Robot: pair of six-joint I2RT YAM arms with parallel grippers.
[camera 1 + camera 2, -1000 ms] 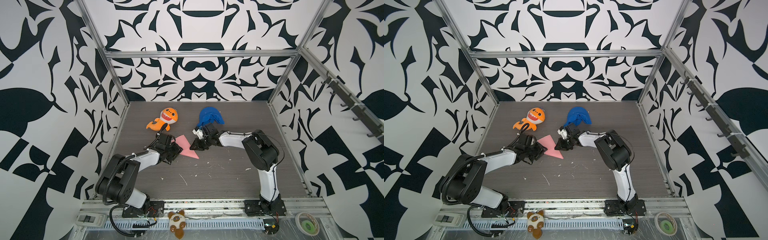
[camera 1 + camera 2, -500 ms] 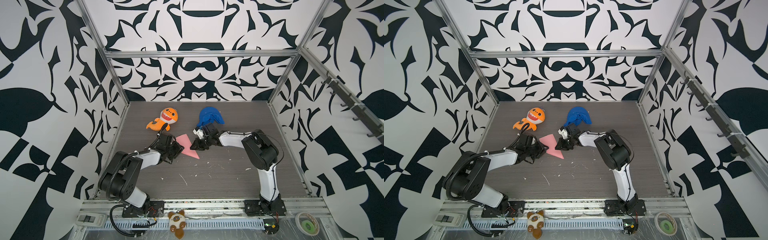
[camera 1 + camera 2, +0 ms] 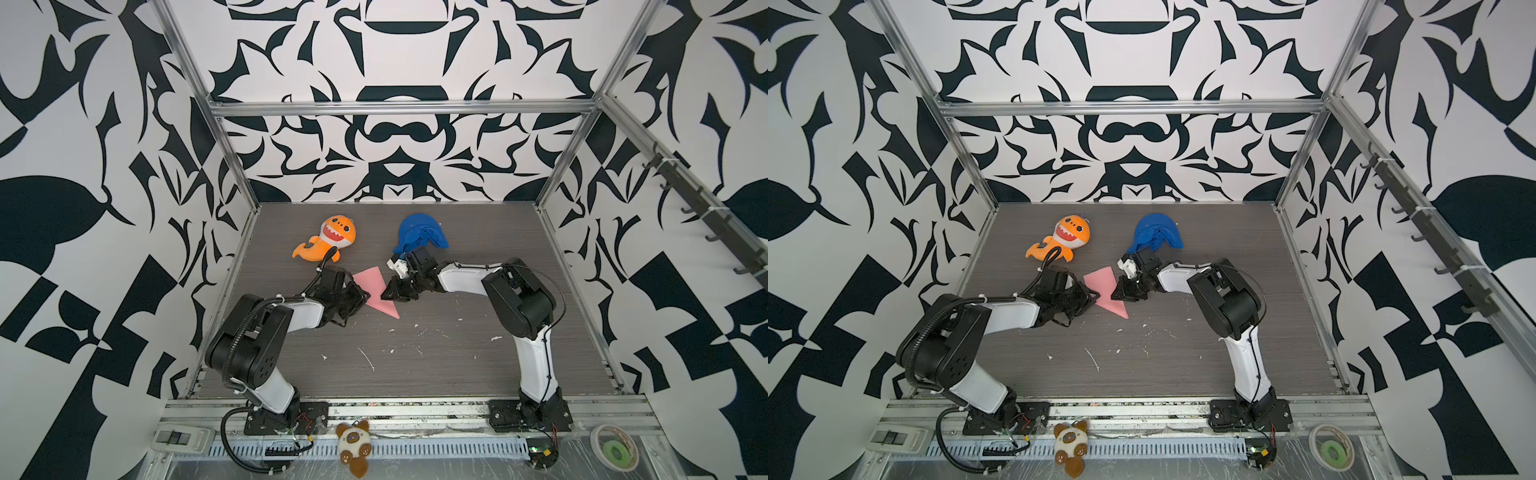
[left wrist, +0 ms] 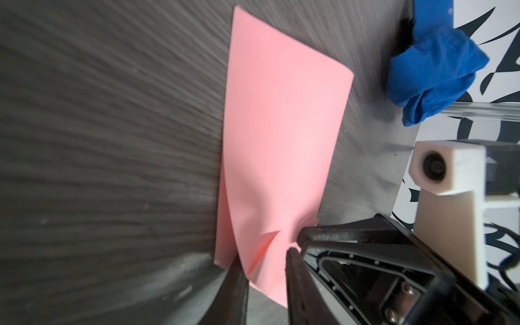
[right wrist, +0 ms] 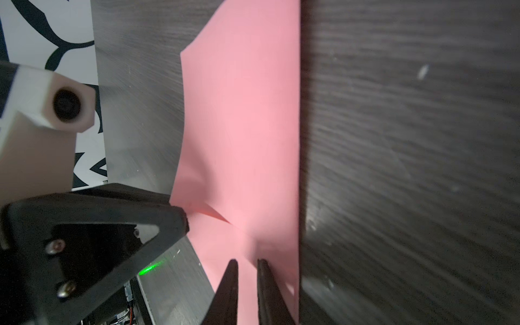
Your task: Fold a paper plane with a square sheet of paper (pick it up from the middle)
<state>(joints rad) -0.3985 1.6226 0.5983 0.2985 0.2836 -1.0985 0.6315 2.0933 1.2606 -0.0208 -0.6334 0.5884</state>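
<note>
Pink paper [image 3: 376,291], part-folded, is laid flat mid-frame on worktop [image 3: 436,353]. Left claw [image 4: 263,254] is narrowed around its puckered edge since a second ago, not yet clamped; right claw [image 5: 247,261] near-closed, grip cannot be told. Pinch judged imminent.

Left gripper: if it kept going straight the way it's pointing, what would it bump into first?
The pink paper: the left gripper is at its edge, a raised crease between its jaws. Just beyond, the worktop under the paper would probably come next, though depth is unclear.
</note>
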